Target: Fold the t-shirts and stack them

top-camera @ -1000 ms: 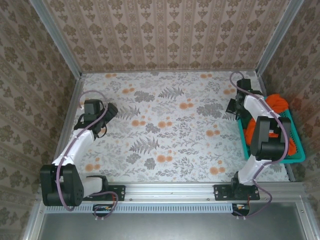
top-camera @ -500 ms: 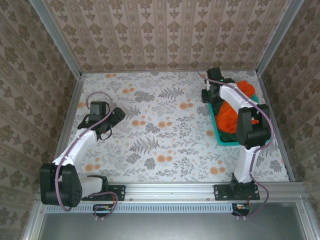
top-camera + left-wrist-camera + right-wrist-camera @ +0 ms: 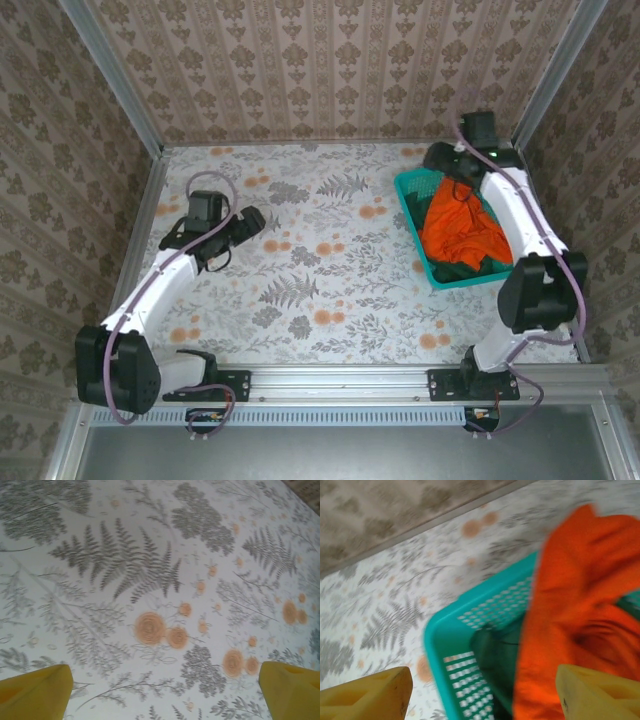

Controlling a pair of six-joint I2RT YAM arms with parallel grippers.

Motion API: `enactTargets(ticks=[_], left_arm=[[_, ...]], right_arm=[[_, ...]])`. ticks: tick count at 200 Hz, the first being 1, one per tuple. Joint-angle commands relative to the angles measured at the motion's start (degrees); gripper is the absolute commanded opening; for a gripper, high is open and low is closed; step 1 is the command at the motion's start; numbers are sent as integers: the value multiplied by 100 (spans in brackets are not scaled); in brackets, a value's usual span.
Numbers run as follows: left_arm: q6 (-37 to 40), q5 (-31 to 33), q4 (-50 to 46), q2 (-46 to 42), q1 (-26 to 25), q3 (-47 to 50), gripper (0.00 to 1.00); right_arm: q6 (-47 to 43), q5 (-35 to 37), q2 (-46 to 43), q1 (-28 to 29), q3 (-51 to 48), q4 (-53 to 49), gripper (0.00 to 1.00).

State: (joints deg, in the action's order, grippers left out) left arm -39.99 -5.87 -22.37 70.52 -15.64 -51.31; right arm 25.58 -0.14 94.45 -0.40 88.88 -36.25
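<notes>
Teal basket (image 3: 410, 215) with orange t-shirt (image 3: 460, 225) now sits farther left; both jaws apart

The teal mesh basket (image 3: 410, 215) has come in from the right edge of my table (image 3: 330, 250) and now sits angled on its far right side, carrying the orange t-shirt (image 3: 460, 225) and the dark green t-shirts (image 3: 470, 268) along. My right gripper (image 3: 440, 160) has swung to the basket's far corner, and my left gripper (image 3: 250, 222) has reached farther toward the table's middle.
</notes>
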Motion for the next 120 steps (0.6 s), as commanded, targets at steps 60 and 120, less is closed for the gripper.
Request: enactTargets(ticks=[60, 120], left_arm=[[736, -20, -514, 805, -1238, -982, 96], [1106, 358, -933, 817, -1780, -1733, 95]], right_arm=[[151, -199, 1059, -302, -622, -418, 47], [-59, 231, -946, 74, -37, -295, 0]])
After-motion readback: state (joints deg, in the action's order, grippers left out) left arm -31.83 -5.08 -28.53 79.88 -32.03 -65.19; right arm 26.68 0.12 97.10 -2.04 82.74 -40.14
